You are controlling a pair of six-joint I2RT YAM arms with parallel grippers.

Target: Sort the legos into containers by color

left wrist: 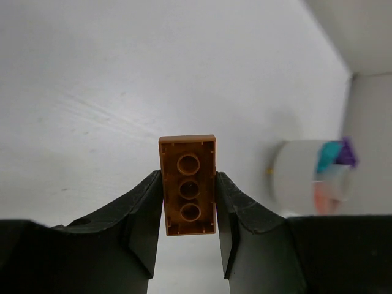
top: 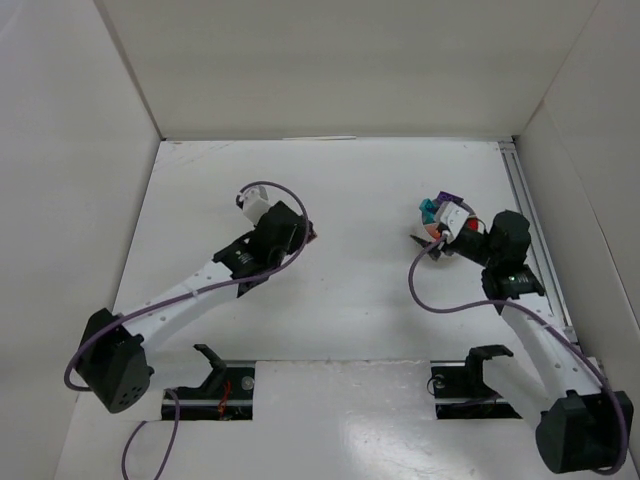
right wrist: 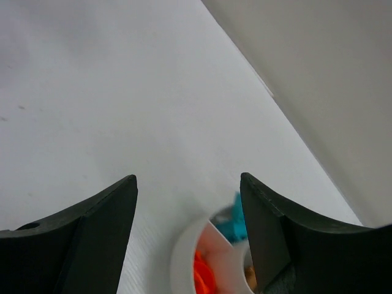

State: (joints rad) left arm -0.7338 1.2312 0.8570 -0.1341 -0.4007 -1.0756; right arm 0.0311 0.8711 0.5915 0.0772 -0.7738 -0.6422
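Left wrist: left gripper (left wrist: 188, 205) pinches brown brick (left wrist: 187, 177); right gripper (right wrist: 188, 184) spread over bowl (right wrist: 181, 260).

You won't find any readable text, label, brand, number or sign in the three views. The closest surface is the underside of the brown brick (left wrist: 187, 184), and no moulded lettering can be made out on it.
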